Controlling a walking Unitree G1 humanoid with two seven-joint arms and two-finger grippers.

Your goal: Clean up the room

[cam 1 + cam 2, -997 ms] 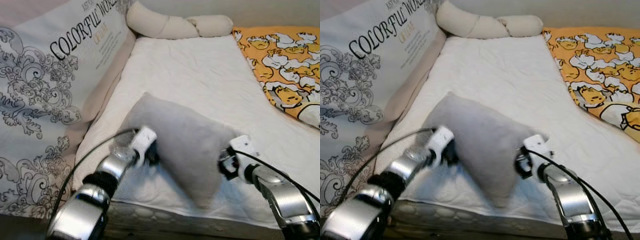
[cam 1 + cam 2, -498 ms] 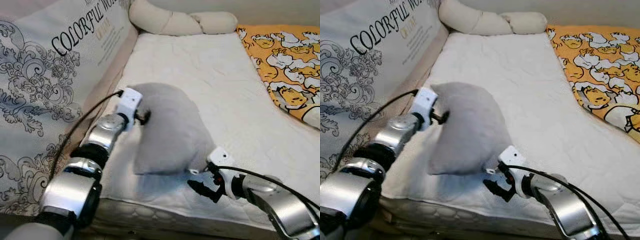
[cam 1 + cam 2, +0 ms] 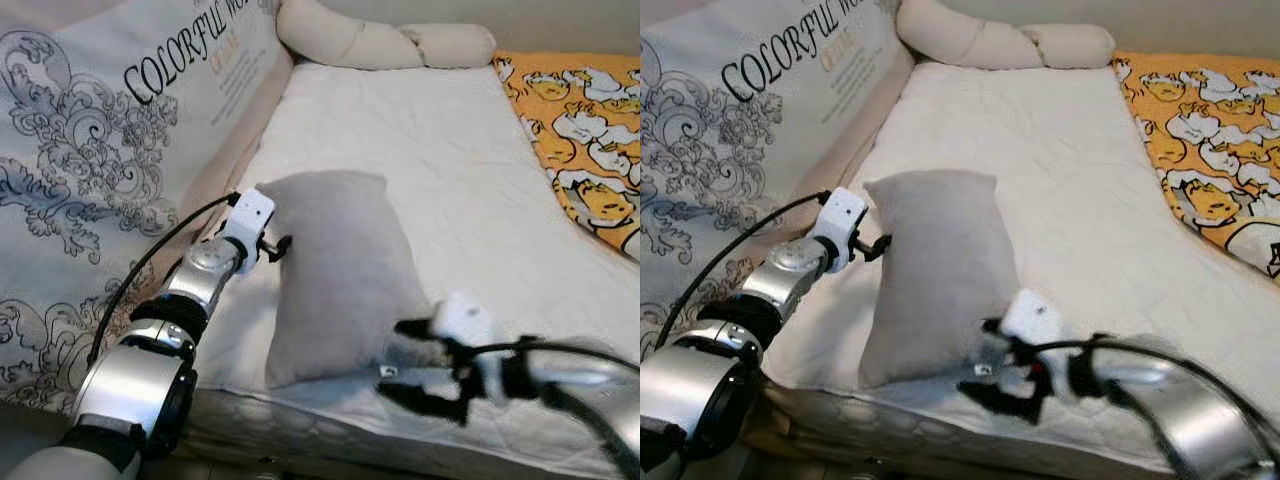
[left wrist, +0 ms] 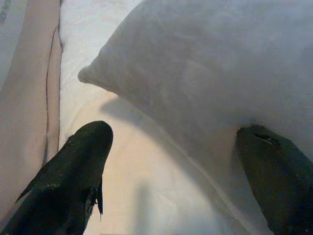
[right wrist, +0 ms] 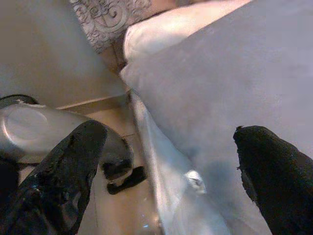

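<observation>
When looking down from the head, saw a grey pillow (image 3: 335, 270) lying on the white mattress (image 3: 450, 170), near its front edge and toward the robot's left. Noted one short end pointing up the bed, the other close to the mattress edge.

Found the left gripper (image 3: 278, 245) at the pillow's upper left side, fingers (image 4: 68, 181) spread wide and clamped on nothing. Saw in the left wrist view one finger over bare sheet and the other right against the pillow's grey cloth (whether pressing or merely touching, could not tell).

Found the right gripper (image 3: 405, 362) at the pillow's near right corner, blurred in both eye views. Saw its fingers (image 5: 63, 171) wide apart too, holding nothing, with the pillow and the mattress edge ahead of them.

Elsewhere: an orange duck-print blanket (image 3: 585, 130) along the right of the mattress, a cream bolster (image 3: 370, 40) across the far end, and a large printed cushion (image 3: 110, 150) lettered "COLORFUL" along the left.
</observation>
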